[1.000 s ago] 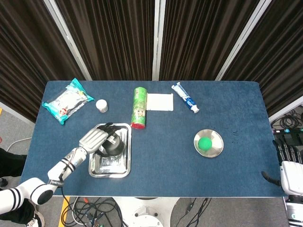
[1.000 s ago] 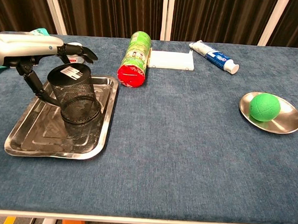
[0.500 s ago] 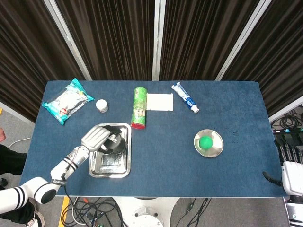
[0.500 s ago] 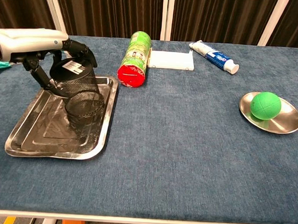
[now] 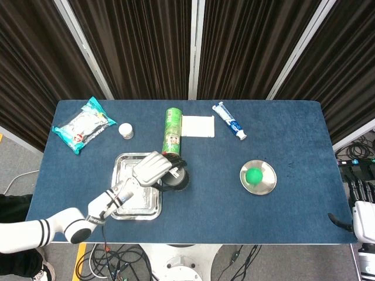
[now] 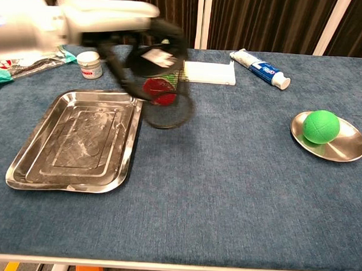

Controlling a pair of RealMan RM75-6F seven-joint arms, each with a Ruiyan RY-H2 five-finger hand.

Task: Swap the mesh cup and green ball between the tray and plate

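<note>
The left robot hand [image 5: 153,168] grips the mesh cup [image 5: 174,177], tilted, lifted just right of the tray [image 5: 120,208] near the counter's [image 5: 293,134] middle. The green ball [image 5: 254,177] sits on the plate [image 5: 268,185] toward the right edge.

One tray [image 6: 71,141], one plate [image 6: 344,151], one ball [image 6: 321,126].

On the blue tabletop [image 5: 293,134] lie a green can [image 5: 172,132], a toothpaste tube [image 5: 229,120], a white box [image 5: 197,126], a small jar [image 5: 126,130] and a snack bag [image 5: 82,124].

Mesh cup [image 5: 174,177] just right of tray [image 5: 136,202]; green ball [image 5: 254,177] on plate [image 5: 268,184], far right
</note>
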